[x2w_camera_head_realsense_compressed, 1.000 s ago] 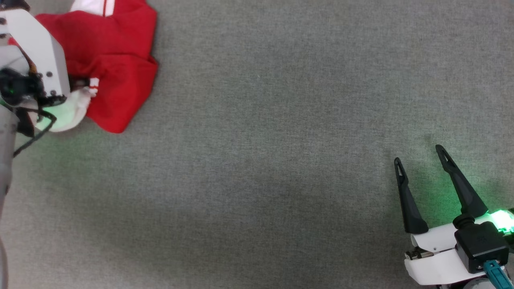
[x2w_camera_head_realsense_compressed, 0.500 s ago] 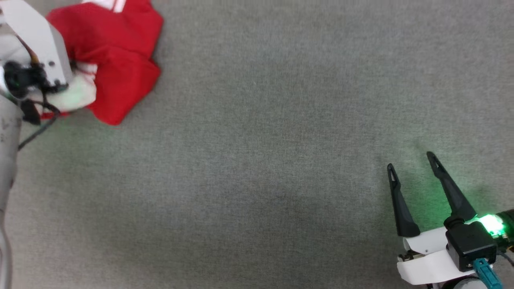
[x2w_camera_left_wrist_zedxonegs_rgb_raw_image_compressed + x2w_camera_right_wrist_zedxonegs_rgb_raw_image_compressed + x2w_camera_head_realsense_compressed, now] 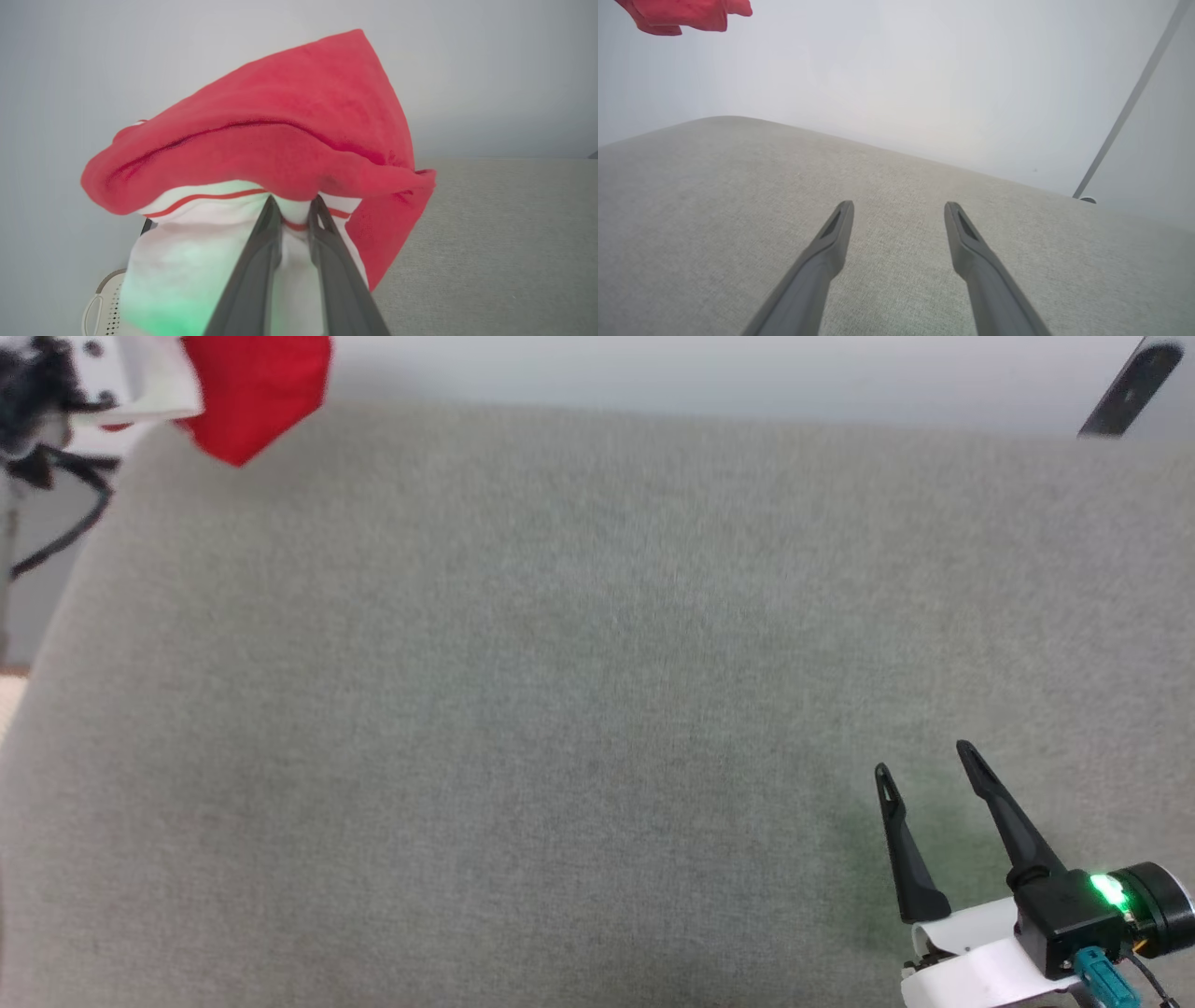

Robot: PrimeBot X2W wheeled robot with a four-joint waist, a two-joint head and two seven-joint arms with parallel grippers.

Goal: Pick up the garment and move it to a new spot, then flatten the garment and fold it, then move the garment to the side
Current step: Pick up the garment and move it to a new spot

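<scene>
Left gripper (image 3: 293, 203) fingers pinched tight on a white, red-striped end panel of the red garment (image 3: 280, 135). The garment hangs bunched from the gripper, up off the grey fabric surface (image 3: 560, 709), at the far left corner in the head view. Right gripper (image 3: 920, 761) fingers spread wide, holding nothing, low over the surface at near right, well apart from the garment.

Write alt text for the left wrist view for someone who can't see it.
The left gripper is shut on the white end of a bunched red garment, seen against a pale wall. A grey fabric surface lies at right.
</scene>
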